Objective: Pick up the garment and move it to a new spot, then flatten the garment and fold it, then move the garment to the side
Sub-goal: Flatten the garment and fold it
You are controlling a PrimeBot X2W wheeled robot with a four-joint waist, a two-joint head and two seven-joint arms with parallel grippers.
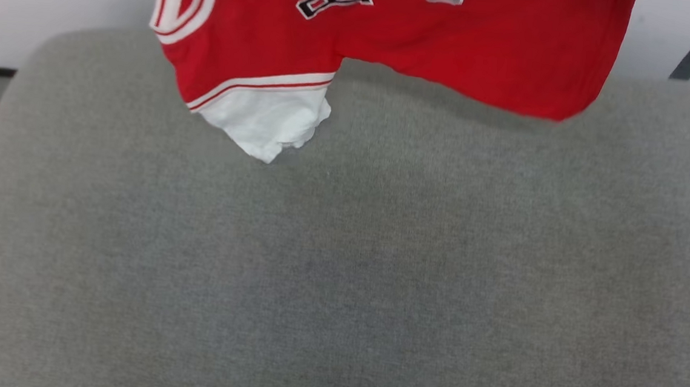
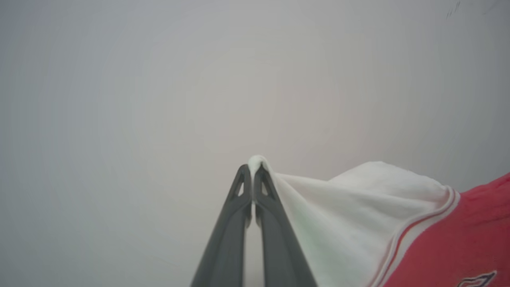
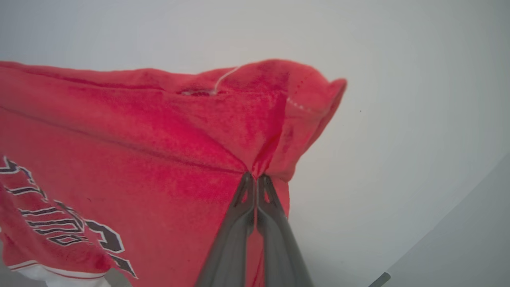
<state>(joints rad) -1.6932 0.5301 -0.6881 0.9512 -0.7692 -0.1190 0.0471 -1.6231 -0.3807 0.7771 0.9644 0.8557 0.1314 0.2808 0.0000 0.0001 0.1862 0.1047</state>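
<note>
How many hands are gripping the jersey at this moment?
2. The left hand is shut on the tip of a white sleeve. The right hand is shut on a red corner of the jersey, which hangs lifted between them.

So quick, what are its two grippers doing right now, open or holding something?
Left gripper: closed, pinching the white sleeve of the red jersey.
Right gripper: closed, pinching a red edge of the red jersey.
</note>
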